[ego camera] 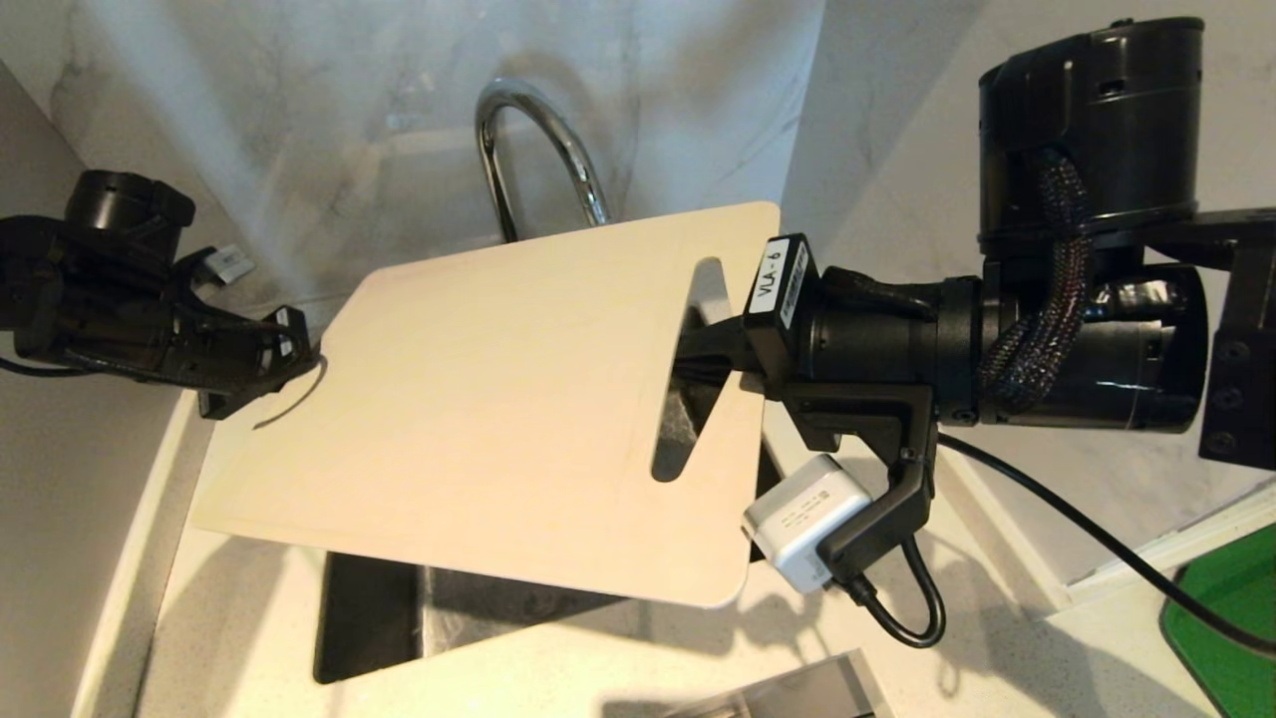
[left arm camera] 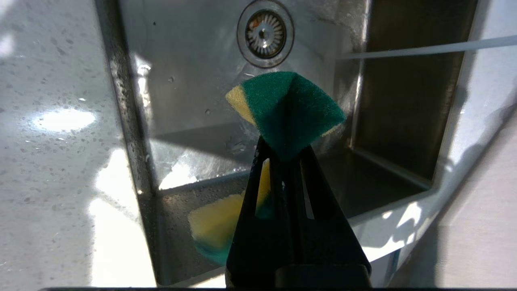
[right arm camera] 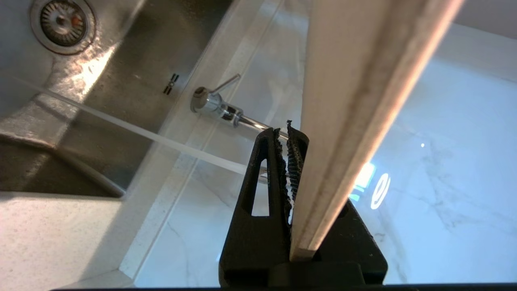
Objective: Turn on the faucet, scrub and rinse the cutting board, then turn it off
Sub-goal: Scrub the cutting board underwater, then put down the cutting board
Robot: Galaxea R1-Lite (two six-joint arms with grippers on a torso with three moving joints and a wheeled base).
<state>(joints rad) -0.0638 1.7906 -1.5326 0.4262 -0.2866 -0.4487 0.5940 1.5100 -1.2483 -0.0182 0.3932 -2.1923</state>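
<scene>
Water runs from the faucet (right arm camera: 214,106), so step one is done. Right gripper (ego camera: 713,349) clamps the board (ego camera: 498,419) over the sink (left arm camera: 194,81); left gripper (ego camera: 261,374), at board's 9 o'clock, pinches the sponge (left arm camera: 286,111) (scrubbing, rinsing, shutoff pending).

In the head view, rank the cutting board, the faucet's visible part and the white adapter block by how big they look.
1. cutting board, by far the largest.
2. faucet, only its arch showing above the board.
3. white adapter block, though it sits nearer the camera, so 2 versus 3 is unsure.
</scene>
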